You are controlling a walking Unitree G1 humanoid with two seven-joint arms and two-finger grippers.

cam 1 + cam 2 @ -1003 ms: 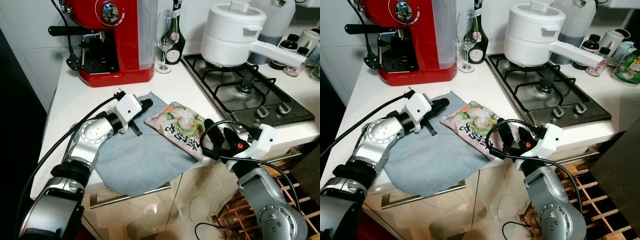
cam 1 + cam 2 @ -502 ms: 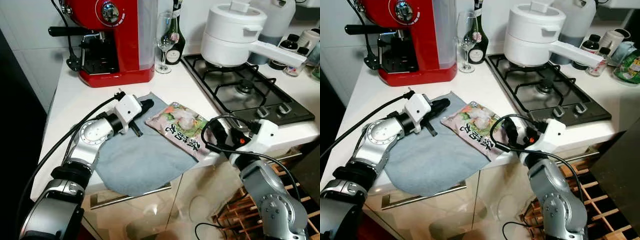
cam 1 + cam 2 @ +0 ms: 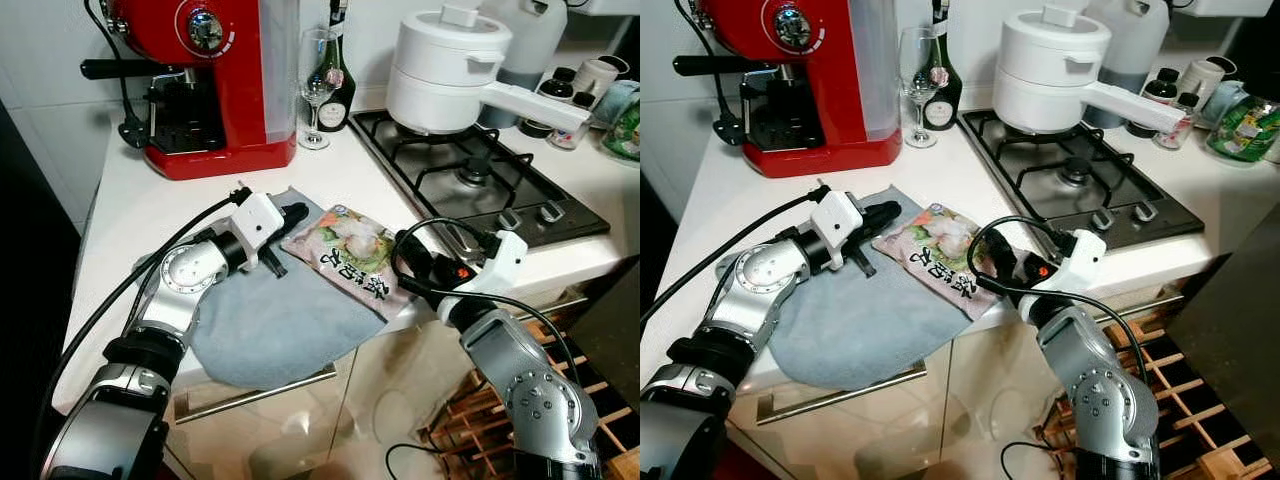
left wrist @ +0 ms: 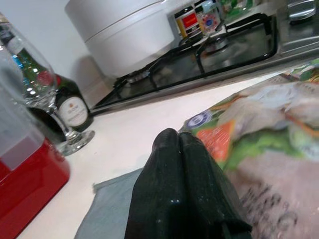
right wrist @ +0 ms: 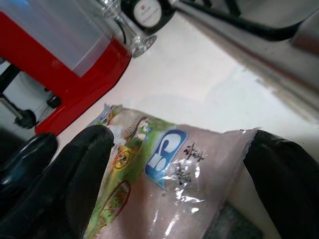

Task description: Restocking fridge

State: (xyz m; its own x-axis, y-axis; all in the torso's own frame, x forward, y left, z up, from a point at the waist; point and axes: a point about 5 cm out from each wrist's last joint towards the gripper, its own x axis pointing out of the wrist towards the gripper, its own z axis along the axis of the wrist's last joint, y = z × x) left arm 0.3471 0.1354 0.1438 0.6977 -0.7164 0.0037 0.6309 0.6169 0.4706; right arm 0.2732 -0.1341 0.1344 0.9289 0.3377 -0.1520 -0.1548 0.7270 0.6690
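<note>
A frozen food bag point(image 3: 350, 255) with pink and green print lies flat on the counter, its left part on a grey cloth point(image 3: 270, 330). My left gripper point(image 3: 297, 212) is shut, with nothing in it, and rests on the cloth with its tips just short of the bag's far left corner point(image 4: 199, 119). My right gripper point(image 3: 408, 268) is open at the counter's front edge. Its fingers point(image 5: 75, 169) stand wide apart on either side of the bag's near end point(image 5: 164, 164).
A red coffee machine point(image 3: 220, 80), a wine glass point(image 3: 318, 85) and a dark bottle point(image 3: 335, 95) stand at the back. A white pot point(image 3: 440, 65) sits on the gas hob point(image 3: 470, 170) to the right. A wooden rack point(image 3: 560, 350) is below the counter edge.
My right gripper has edged in along the counter edge toward the bag's near end. The view has shifted a little. The left arm has moved a little too.
</note>
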